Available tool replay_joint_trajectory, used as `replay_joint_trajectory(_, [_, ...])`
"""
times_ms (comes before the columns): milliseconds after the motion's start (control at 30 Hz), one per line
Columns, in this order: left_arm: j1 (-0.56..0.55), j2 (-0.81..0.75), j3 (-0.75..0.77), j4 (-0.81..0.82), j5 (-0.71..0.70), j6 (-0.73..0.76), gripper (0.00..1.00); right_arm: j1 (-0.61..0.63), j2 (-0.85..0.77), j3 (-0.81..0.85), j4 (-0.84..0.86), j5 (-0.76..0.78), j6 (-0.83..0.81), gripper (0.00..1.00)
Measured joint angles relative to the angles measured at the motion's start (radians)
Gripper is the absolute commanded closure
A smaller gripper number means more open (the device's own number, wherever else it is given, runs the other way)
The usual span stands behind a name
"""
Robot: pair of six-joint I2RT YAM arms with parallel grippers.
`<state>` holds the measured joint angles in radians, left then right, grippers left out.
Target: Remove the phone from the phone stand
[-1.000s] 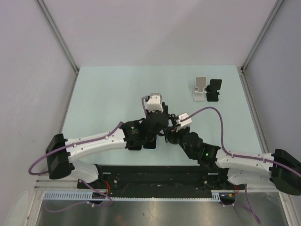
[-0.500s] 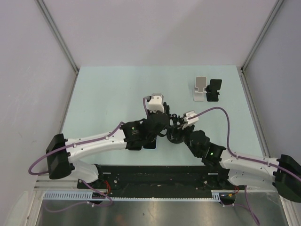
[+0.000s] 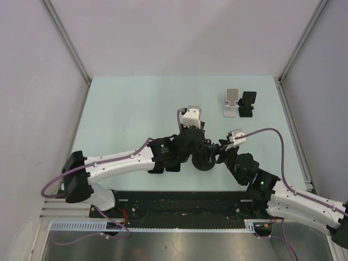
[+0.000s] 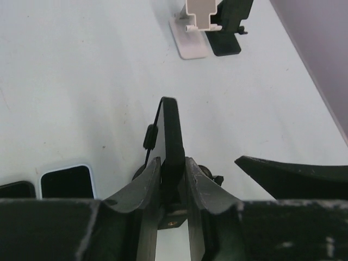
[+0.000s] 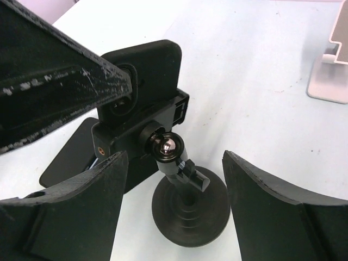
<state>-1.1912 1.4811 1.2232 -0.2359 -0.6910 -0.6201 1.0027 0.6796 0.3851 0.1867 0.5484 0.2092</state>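
A black phone [image 4: 171, 136] stands on edge in the clamp of a black phone stand with a round base [image 5: 190, 205] and a ball joint [image 5: 166, 145]. My left gripper [image 4: 173, 163] is shut on the phone's thin edge from the side; in the top view it [image 3: 191, 145] hangs over the stand [image 3: 205, 161]. My right gripper [image 5: 174, 163] is open, with one finger on each side of the stand's stem and no contact. In the top view it [image 3: 218, 155] sits just right of the base. The phone's back [image 5: 149, 70] faces the right wrist camera.
A white stand [image 3: 232, 101] and a small black stand [image 3: 248, 103] sit at the far right of the table [image 3: 125, 109]. Two other phones [image 4: 65, 181] lie flat on the table under the left arm, near its front edge.
Both grippers have shifted to the right together. The right arm's wrist has swung further right and slightly toward the front, and the stand's round base now shows between them.
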Motion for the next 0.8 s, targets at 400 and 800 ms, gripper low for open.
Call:
replay_joint_trajectory(400, [-0.002, 0.017, 0.019, 0.042, 0.003, 0.006, 0.33, -0.034, -0.092, -0.012, -0.11, 0.03, 0.008, 0.24])
replay_joint_trajectory(800, [0.018, -0.029, 0.129, -0.029, 0.003, 0.111, 0.13, -0.043, -0.135, 0.002, -0.174, 0.029, 0.007, 0.23])
